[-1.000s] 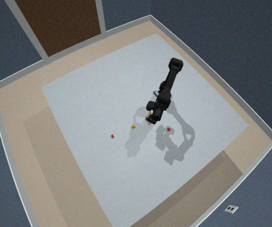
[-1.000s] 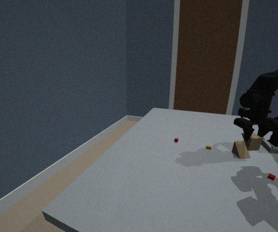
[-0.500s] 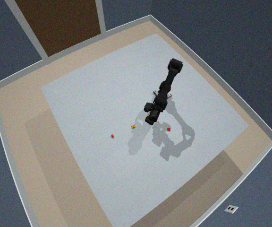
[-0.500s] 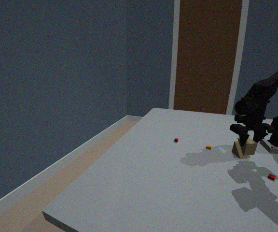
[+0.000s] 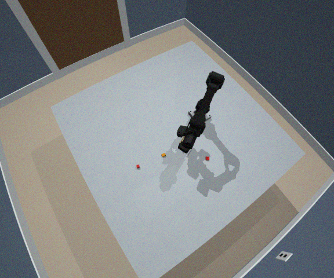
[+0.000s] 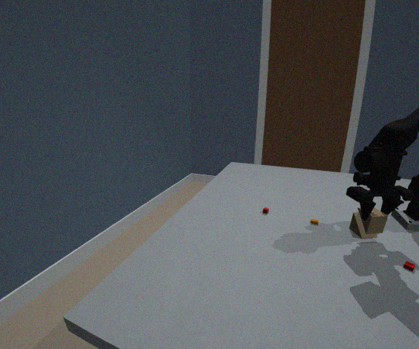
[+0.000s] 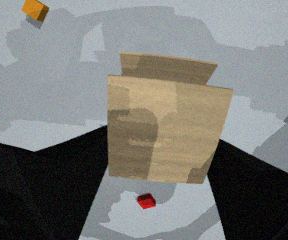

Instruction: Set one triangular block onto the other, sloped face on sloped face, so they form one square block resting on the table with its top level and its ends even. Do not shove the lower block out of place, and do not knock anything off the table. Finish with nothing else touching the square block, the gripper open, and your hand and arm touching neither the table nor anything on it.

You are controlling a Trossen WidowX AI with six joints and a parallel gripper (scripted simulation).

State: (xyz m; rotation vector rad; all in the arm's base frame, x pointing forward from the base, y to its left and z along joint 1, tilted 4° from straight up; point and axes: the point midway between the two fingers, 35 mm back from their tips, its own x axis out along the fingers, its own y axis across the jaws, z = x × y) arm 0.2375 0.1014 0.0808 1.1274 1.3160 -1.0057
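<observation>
My gripper (image 6: 377, 215) (image 7: 159, 134) is shut on one tan wooden triangular block (image 6: 377, 224) (image 7: 166, 132), its fingers on two opposite sides. The other tan triangular block, the lower one (image 6: 355, 225) (image 7: 166, 68), stands on the table (image 5: 101, 119) (image 6: 202, 262). The held block is over the lower block's slope, at its robot-base side. In the wrist view the lower block shows as a strip beyond the held block's far edge. Their tops do not line up into one square. Whether the sloped faces touch is hidden. In the top view the arm covers most of both blocks.
A small orange block (image 5: 163, 154) (image 6: 314, 222) (image 7: 35, 9) lies near the wooden blocks. A small red block (image 5: 207, 158) (image 6: 409, 265) (image 7: 146, 201) lies on their other side. Another red block (image 5: 137, 166) (image 6: 265, 210) lies farther out, past the orange one.
</observation>
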